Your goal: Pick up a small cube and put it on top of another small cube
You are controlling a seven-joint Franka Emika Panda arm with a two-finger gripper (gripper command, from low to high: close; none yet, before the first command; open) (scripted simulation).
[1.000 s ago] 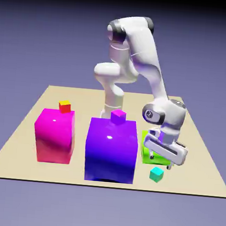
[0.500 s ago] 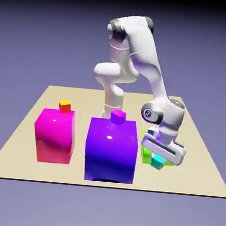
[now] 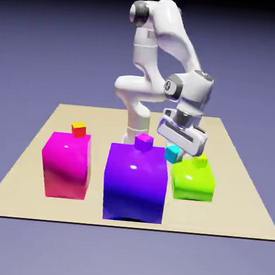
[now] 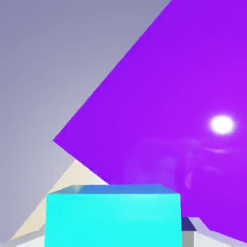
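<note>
Hand view is showing the small cyan cube (image 4: 113,214) filling the gap between the fingertips; the gripper (image 3: 175,150) is clamping it in the air, between the purple block (image 3: 135,181) and green block (image 3: 192,180).

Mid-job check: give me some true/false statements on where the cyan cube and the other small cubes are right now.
1. The end effector holds the cyan cube off the table. True.
2. The cyan cube rests on the green block. False: it hangs in the air between the green and purple blocks.
3. A small magenta cube sits on the purple block. True.
4. The big magenta block has nothing on top. False: a small yellow-topped red cube sits on it.
</note>
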